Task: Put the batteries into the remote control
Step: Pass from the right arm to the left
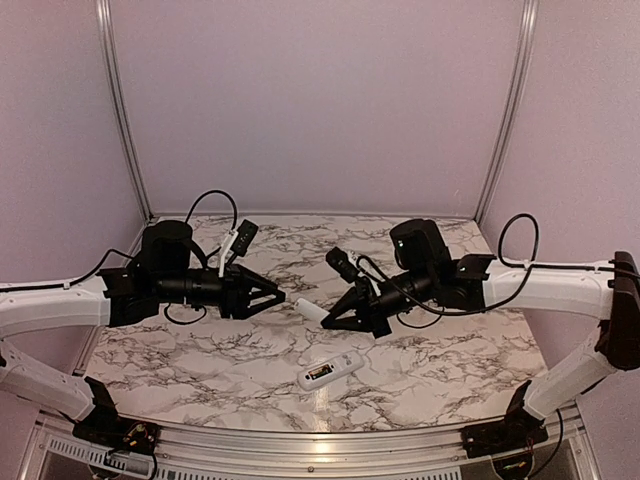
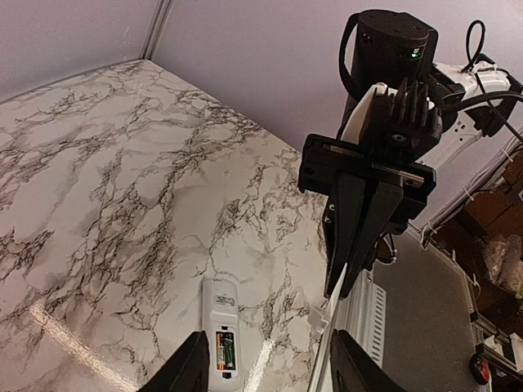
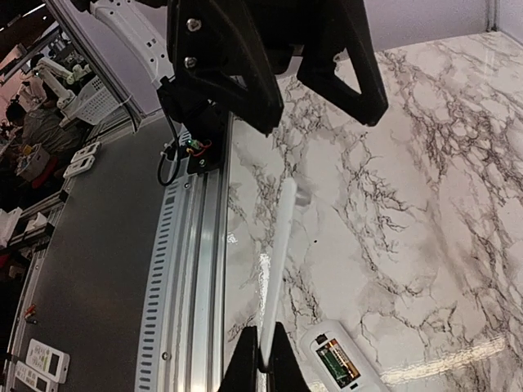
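Remote control: near-edge centre, batteries in open bay.
Right gripper: pinches battery cover for refitting.
Left gripper: spread, empty.

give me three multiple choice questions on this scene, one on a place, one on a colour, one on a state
1. Where is the remote control?
A) flat on the marble table, near its front edge
B) standing against the back wall
C) inside a box

2. What colour is the thin panel in the right gripper?
A) red
B) white
C) black

3. How is the remote's battery compartment?
A) covered
B) open and bare
C) open with a battery inside

Answers:
1 A, the top view shows it lying flat on the marble.
2 B, the right wrist view shows a white strip pinched there.
3 C, the left wrist view shows a green-labelled cell in the uncovered bay.
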Motion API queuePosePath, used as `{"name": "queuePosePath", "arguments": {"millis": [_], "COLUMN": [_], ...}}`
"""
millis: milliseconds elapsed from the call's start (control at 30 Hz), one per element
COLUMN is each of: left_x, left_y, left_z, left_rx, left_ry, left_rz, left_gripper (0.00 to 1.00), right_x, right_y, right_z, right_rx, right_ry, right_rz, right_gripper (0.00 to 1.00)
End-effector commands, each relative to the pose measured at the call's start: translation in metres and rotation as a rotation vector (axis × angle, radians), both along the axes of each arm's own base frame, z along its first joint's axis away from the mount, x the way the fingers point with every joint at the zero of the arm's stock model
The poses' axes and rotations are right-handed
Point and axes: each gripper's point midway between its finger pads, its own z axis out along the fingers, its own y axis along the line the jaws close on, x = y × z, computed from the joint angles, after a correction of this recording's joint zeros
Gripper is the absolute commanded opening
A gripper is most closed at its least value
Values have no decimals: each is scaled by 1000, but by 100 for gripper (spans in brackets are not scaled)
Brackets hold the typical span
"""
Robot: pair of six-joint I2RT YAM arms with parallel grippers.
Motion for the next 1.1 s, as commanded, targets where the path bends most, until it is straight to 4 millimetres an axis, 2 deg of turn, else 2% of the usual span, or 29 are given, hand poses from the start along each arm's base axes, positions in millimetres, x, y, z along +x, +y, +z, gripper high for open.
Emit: {"name": "queuePosePath", "arguments": {"millis": [0, 333, 600, 767, 900, 1000, 1067], "left_x": [-29, -56, -71, -79, -80, -81, -81], "left_y": [-8, -34, -47, -52, -52, -52, -51], "left_z": [3, -17, -20, -20, -20, -13, -9], "left_rx": [-10, 38, 30, 10, 3, -29, -46], "left_ry": [-36, 16, 39, 59, 68, 71, 70], "left_rz": [-186, -329, -405, -452, -452, -448, -443], "left_gripper": [51, 48, 36, 22, 6, 0, 0], "right_x": [-29, -37, -42, -44, -40, -35, -26], "right_y": [2, 6, 7, 7, 8, 9, 8], "right_z": [-1, -6, -7, -6, -6, -6, -7], "right_rx": [-16, -22, -19, -13, -17, -25, -41], "right_ry": [28, 46, 55, 55, 44, 31, 10], "right_rz": [139, 184, 211, 218, 200, 171, 122], "right_gripper": [0, 0, 0, 0, 1, 20, 37]}}
